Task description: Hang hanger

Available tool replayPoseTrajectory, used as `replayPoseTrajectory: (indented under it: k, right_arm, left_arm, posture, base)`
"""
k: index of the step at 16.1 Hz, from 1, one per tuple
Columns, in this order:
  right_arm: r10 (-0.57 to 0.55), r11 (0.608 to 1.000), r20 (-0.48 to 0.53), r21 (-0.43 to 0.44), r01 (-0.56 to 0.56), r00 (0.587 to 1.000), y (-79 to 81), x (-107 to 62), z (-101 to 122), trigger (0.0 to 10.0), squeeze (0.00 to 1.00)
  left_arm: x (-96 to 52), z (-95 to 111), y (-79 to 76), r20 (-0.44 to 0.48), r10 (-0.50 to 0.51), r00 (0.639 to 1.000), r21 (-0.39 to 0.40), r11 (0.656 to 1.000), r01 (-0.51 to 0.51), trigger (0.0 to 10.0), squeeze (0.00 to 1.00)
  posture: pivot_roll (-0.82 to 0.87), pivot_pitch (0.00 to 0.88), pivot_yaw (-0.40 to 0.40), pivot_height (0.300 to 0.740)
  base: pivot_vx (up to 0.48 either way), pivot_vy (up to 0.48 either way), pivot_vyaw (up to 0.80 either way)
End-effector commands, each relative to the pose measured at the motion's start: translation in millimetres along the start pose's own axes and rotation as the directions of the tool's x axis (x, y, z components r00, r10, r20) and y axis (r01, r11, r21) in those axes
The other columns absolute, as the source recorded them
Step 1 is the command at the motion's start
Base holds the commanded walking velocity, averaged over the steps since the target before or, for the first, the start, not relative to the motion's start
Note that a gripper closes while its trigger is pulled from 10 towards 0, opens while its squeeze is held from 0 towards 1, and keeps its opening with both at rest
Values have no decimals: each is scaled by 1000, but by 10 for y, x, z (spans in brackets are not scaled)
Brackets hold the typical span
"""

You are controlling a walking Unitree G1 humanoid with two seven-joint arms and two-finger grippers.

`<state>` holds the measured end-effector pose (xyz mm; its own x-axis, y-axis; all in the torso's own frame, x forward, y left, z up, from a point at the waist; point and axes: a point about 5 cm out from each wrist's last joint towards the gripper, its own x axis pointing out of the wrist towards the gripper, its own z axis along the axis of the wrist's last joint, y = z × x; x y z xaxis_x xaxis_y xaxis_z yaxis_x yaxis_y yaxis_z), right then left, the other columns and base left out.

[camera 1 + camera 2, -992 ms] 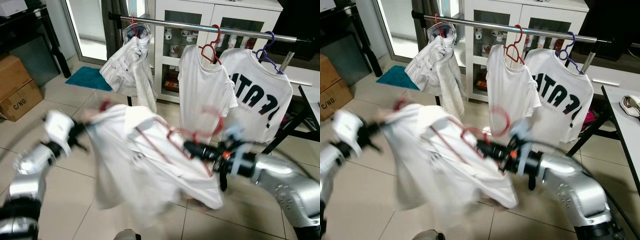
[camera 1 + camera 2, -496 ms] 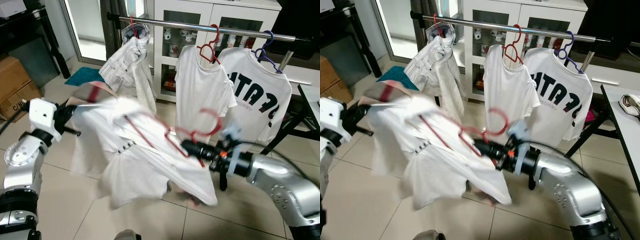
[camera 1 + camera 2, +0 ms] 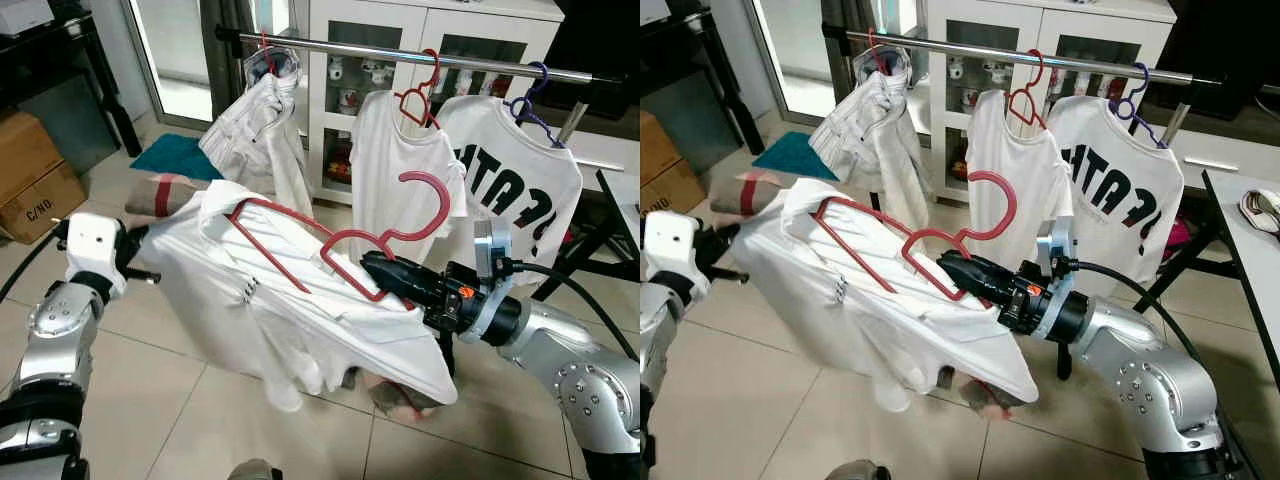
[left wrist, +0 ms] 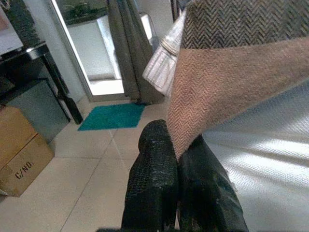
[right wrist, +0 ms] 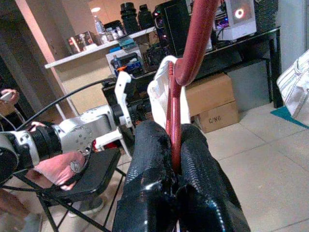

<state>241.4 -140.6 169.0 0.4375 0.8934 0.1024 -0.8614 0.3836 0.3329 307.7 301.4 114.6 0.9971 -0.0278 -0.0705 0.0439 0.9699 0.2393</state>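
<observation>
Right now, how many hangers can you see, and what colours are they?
Red hangers: 3, one held in the right pincer with a white shirt on it, two hooked on the rail at and
Purple hangers: 1
Total: 4

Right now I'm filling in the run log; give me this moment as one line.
right pincer: shut on red hanger | left pincer: shut on shirt edge | hanger below rail | not hung yet

Silver arms, seemingly white left wrist block, black pincer fingers (image 5: pixel 193 188) (black cables trailing).
</observation>
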Motion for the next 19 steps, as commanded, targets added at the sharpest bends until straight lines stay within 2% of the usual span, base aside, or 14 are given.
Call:
replayPoseTrajectory:
  k: [1,3,4,5,6,7,8,11,12,13,14,16,18,19]
  right_arm:
    - [-29,999,-4,-36,29,1000,-23,-88,74,10000,0]
    - [-38,999,-45,-39,37,998,-30,-77,21,10000,0]
    - [-38,999,-46,-39,36,998,-29,-74,20,10000,0]
    - [-40,998,-49,-41,38,998,-33,-69,19,10000,0]
    - [-41,998,-51,-42,39,998,-36,-67,21,10000,0]
    - [-42,998,-53,-43,39,998,-37,-68,20,10000,0]
    - [-42,998,-52,-44,40,998,-36,-69,22,10000,0]
    - [-41,998,-51,-45,39,998,-35,-76,25,10000,0]
    - [-40,998,-52,-46,38,998,-34,-78,26,10000,0]
    - [-35,998,-54,-46,33,998,-31,-83,27,10000,0]
    - [-33,998,-55,-46,31,998,-30,-85,27,10000,0]
    - [-22,999,-56,-44,20,998,-24,-86,29,10000,0]
    - [-7,999,-57,-44,5,998,-15,-80,32,10000,0]
    - [2,999,-58,-42,-4,998,-8,-79,35,10000,0]
  left_arm:
    - [-48,25,217,17,143,990,-65,988,-141,0,0]
    - [-15,143,110,107,68,992,-123,991,-54,2510,0]
    - [-10,156,79,117,41,992,-126,992,-26,3333,0]
    - [-4,170,-4,132,-23,991,-128,991,40,10000,0]
    - [-14,160,-112,134,-127,983,-151,977,147,10000,0]
    - [-21,156,-143,136,-158,978,-154,972,179,10000,573]
    - [-33,123,-149,120,-161,980,-157,971,179,10000,1000]
    - [-81,79,-131,131,-167,977,-227,955,194,10000,1000]
    - [-109,89,-147,153,-203,967,-243,941,236,10000,1000]
    - [-163,108,-103,202,-209,957,-286,922,262,10000,1000]
    - [-181,118,-76,219,-201,955,-302,916,262,10000,1000]
    - [-194,186,-15,273,-177,946,-359,893,271,10000,1000]
    - [-176,234,16,283,-175,943,-360,892,274,10000,1000]
    - [-127,253,63,279,-134,951,-397,885,242,10000,1000]
  posture:
    - [-3,0,44,740]
    - [0,0,41,740]
    - [0,0,41,740]
    - [0,0,41,740]
    - [-2,0,43,740]
    - [-2,0,43,740]
    - [-4,0,45,740]
    - [-4,0,44,740]
    - [-3,0,43,740]
    - [0,0,38,740]
    - [1,0,37,740]
    - [7,0,31,740]
    - [5,0,30,740]
    - [7,0,26,740]
  base:
    - [0,0,0]
    - [0,0,0]
    - [0,0,0]
    - [0,0,0]
    - [0,0,0]
    - [0,0,0]
    - [0,0,0]
    - [0,0,0]
    - [0,0,0]
    - [0,0,0]
    - [0,0,0]
    - [0,0,0]
    - [0,0,0]
    - [0,0,0]
